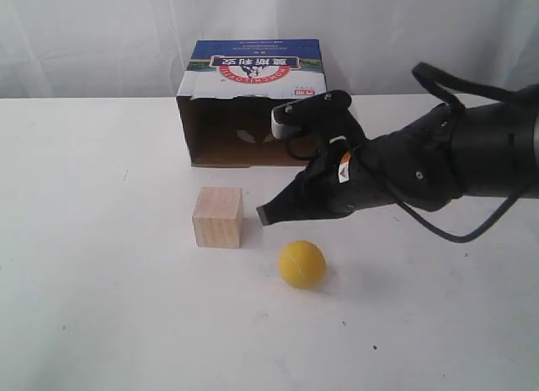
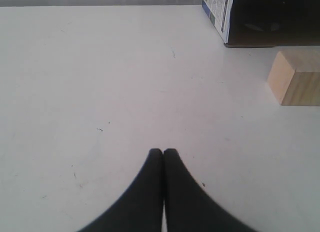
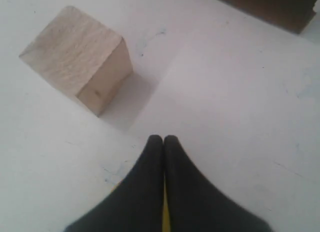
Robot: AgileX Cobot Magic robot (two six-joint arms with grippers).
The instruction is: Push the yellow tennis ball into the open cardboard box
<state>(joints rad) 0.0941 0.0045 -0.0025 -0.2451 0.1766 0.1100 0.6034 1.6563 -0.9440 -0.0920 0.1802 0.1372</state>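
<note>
Exterior view: yellow tennis ball (image 1: pixel 302 264) on table (image 1: pixel 101 324), outside and apart from open cardboard box (image 1: pixel 253 104); wooden cube (image 1: pixel 218 216) nearby; right gripper (image 1: pixel 265 214) poised near the ball, contact not evident. Left wrist view: left gripper (image 2: pixel 163 153), jaws closed, empty. Right wrist view: jaws closed, empty; yellow sliver beneath. Judged: whole push remains.
</note>
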